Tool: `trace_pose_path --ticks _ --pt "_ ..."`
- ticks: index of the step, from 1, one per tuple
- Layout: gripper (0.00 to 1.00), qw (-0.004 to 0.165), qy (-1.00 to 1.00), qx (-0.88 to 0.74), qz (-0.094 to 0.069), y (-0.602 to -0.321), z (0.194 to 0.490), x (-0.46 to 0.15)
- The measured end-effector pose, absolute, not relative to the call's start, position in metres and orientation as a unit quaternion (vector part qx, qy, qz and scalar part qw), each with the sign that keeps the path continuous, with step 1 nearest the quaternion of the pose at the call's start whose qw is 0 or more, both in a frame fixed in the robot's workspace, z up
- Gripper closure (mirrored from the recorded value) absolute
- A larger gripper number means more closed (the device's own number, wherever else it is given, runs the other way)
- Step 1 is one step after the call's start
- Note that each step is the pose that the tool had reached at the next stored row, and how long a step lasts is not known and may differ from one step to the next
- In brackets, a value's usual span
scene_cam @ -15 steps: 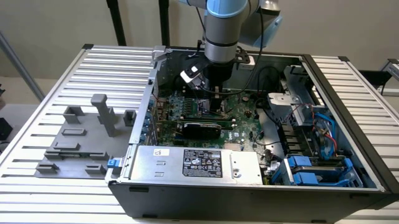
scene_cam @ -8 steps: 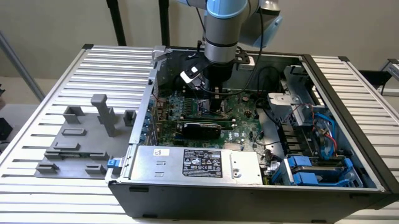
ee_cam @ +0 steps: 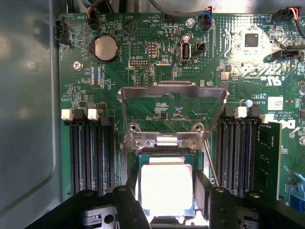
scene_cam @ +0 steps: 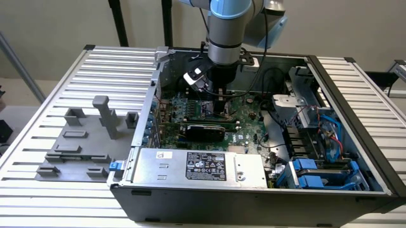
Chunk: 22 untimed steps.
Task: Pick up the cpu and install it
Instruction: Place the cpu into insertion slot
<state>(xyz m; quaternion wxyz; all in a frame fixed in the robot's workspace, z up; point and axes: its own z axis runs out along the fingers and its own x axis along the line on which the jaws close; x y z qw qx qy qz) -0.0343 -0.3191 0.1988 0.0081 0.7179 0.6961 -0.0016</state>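
The cpu (ee_cam: 166, 188), a small square chip with a pale silvery top, sits between my two black fingers (ee_cam: 129, 202), which press against its opposite sides. It is at the socket (ee_cam: 164, 142) on the green motherboard (ee_cam: 143, 38). The socket's metal load plate (ee_cam: 171, 91) is swung open beyond the chip. I cannot tell whether the chip rests in the socket or hangs just above it. In the exterior view my gripper (scene_cam: 219, 107) reaches straight down into the open computer case, low over the motherboard (scene_cam: 247, 128).
Black memory slots (ee_cam: 93, 148) flank the socket, with a memory stick (ee_cam: 268, 157) in one. A long black expansion card (scene_cam: 203, 129), the power supply (scene_cam: 203, 164), and cables and blue drive bays (scene_cam: 323, 173) crowd the case. A grey fixture (scene_cam: 82, 142) lies on the slatted table.
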Motion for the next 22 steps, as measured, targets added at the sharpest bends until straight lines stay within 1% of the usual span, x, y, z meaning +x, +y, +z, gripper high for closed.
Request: trace_pose_path --ticks 22 --pt "0.45 0.009 0.694 0.720 -0.003 -0.3177 0.1965 -0.0335"
